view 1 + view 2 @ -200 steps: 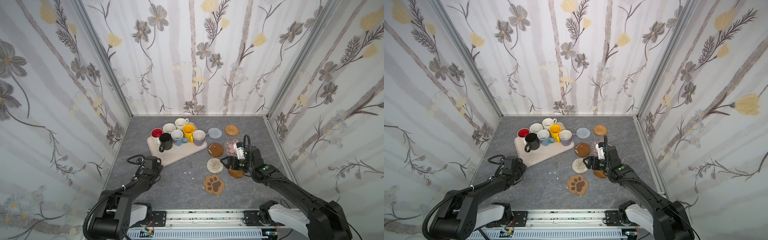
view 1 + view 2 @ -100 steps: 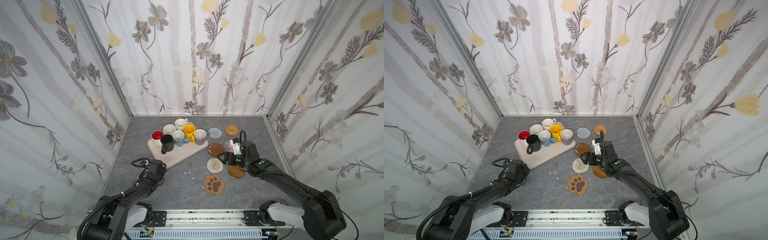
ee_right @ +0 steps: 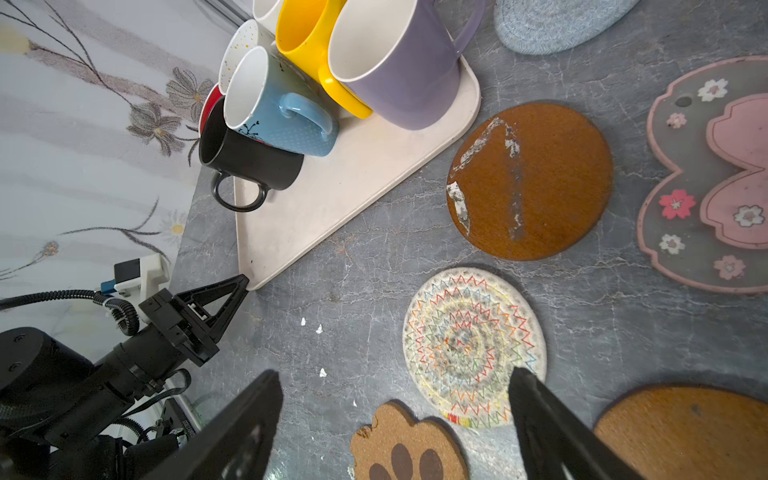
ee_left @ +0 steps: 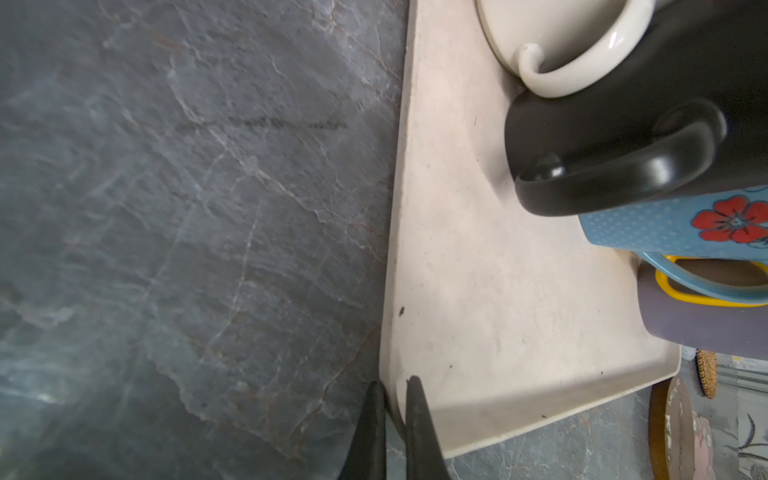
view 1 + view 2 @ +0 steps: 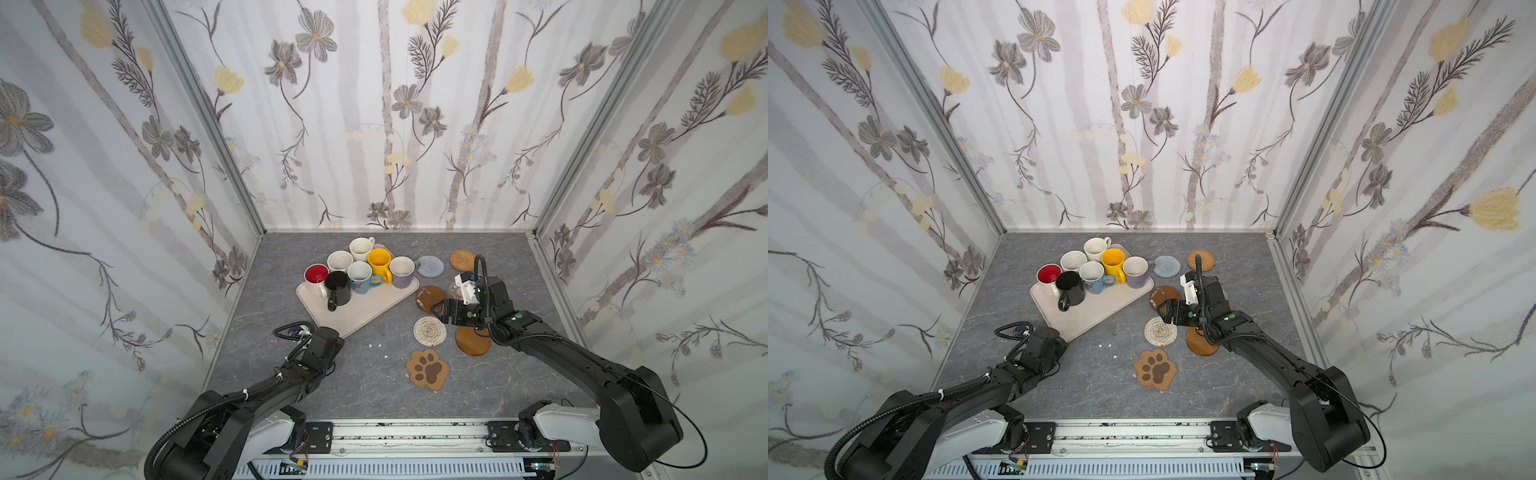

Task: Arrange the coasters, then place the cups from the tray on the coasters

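Observation:
Several cups stand bunched on the far half of the beige tray (image 5: 365, 316), among them black (image 5: 337, 286), light blue (image 5: 360, 276), yellow (image 5: 379, 259) and lavender (image 5: 402, 271). My left gripper (image 4: 392, 384) is shut, its tips against the tray's near corner. The coasters lie to the right: pale blue crochet (image 5: 430, 266), rattan (image 5: 462, 260), two amber discs (image 5: 430, 296) (image 5: 471, 340), spiral (image 3: 473, 345), paw-print (image 5: 428, 369). The pink-flower one (image 3: 706, 178) is mostly hidden under my right wrist in both top views. My right gripper (image 3: 395, 374) hangs open and empty above the spiral coaster.
Small white crumbs (image 3: 319, 329) lie on the grey table (image 5: 365, 386) between the tray and the coasters. Flowered walls close in the left, back and right sides. The arms' base rail (image 5: 399, 436) runs along the front edge.
My left gripper, shut throughout, has slid right to the tray's near corner. My right gripper, still open, has drawn back and left from the near amber disc to over the spiral coaster.

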Motion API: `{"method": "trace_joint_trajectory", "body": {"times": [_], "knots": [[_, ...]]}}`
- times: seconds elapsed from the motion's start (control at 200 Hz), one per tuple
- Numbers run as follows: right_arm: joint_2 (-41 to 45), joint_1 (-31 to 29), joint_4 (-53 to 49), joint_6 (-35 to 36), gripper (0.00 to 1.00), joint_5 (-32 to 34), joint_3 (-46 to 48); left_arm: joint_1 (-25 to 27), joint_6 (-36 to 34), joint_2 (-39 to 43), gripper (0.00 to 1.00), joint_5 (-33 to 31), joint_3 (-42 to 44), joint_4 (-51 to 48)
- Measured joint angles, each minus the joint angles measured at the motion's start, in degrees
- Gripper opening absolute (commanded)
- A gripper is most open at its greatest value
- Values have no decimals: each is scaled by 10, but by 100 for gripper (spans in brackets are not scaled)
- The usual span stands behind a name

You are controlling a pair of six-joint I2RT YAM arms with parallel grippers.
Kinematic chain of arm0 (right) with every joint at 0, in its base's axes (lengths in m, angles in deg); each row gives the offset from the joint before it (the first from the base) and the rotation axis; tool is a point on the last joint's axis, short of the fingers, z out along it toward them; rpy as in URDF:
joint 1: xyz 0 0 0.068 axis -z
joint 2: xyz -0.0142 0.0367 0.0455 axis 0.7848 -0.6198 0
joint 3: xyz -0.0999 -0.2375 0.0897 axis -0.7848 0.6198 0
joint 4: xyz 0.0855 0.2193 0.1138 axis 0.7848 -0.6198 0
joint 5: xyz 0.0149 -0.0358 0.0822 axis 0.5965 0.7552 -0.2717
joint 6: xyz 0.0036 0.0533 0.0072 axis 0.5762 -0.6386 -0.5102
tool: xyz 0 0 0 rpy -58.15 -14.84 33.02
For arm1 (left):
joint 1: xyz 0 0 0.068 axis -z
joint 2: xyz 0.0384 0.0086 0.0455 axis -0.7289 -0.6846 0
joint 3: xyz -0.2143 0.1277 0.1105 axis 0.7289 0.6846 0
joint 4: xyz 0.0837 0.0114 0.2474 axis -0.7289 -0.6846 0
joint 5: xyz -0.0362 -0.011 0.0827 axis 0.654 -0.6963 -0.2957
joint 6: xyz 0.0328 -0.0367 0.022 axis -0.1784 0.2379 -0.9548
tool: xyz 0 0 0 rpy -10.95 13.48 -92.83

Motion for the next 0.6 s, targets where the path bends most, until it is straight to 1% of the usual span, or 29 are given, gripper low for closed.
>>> {"method": "trace_joint_trajectory", "body": {"times": [0.19, 0.39, 0.445, 0.49, 0.53, 0.6], "knots": [[-23, 0, -2, 1, 86, 0, -39, 35, 21, 9, 0, -15, 12, 11], [-60, 0, -7, 7, 87, 2, -74, 42, 20, 42, 0, -5, 14, -10], [-71, 0, -7, 11, 87, 4, -84, 43, 14, 56, 12, -3, 8, -30], [-80, 1, -9, 12, 87, 5, -92, 45, 1, 64, 22, 19, 4, -49], [-84, 2, -10, 15, 87, 7, -99, 47, -1, 69, 27, 37, 2, -70], [-103, 5, -5, 15, 87, 9, -112, 46, -5, 87, 35, 43, -8, -91]]}}
